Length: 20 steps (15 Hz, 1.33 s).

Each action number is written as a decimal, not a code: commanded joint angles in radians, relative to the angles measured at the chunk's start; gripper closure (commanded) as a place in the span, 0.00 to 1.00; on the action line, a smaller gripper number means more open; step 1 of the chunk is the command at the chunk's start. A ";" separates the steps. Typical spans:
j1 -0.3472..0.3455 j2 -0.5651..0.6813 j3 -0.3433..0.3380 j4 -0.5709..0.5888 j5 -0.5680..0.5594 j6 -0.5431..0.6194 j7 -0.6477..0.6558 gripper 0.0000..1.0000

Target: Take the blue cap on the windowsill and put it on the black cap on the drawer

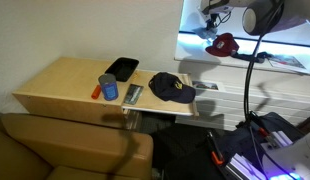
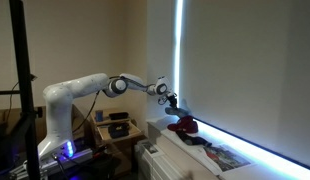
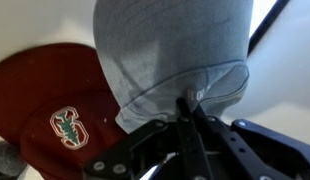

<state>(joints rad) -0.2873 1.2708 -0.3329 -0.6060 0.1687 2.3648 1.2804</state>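
Note:
In the wrist view my gripper (image 3: 185, 112) is shut on a fold of the pale grey-blue cap (image 3: 170, 45), which fills the upper middle of the view. A maroon cap (image 3: 60, 110) with a white emblem lies beside it. In an exterior view the gripper (image 1: 209, 22) holds the blue cap (image 1: 196, 33) just above the bright white windowsill (image 1: 290, 45), next to the maroon cap (image 1: 225, 44). The black cap (image 1: 172, 87) lies on the light-wood drawer top (image 1: 65, 78), well away from the gripper. The arm also reaches over the sill in an exterior view (image 2: 170, 98).
On the drawer top stand a flat black tray (image 1: 122, 68), a blue can (image 1: 110, 88), a small orange object (image 1: 96, 92) and a small card (image 1: 133, 94). Papers (image 1: 285, 62) lie on the sill. A brown sofa (image 1: 65, 148) stands in front.

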 commanded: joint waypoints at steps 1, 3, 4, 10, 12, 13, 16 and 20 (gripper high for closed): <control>-0.067 -0.101 0.091 -0.002 0.048 -0.116 -0.212 0.99; -0.106 -0.163 0.137 -0.014 0.063 -0.201 -0.365 0.99; -0.125 -0.193 0.154 -0.019 0.071 -0.245 -0.431 0.99; -0.251 -0.364 0.234 -0.059 0.123 -0.530 -0.792 0.99; -0.293 -0.417 0.255 -0.078 0.154 -0.647 -0.864 0.99; -0.310 -0.437 0.262 -0.087 0.166 -0.700 -0.897 0.99; -0.351 -0.497 0.275 -0.136 0.188 -0.852 -1.002 0.99; -0.387 -0.509 0.263 -0.121 0.161 -1.087 -1.131 0.99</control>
<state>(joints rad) -0.6464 0.8038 -0.0791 -0.6760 0.3372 1.4085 0.2365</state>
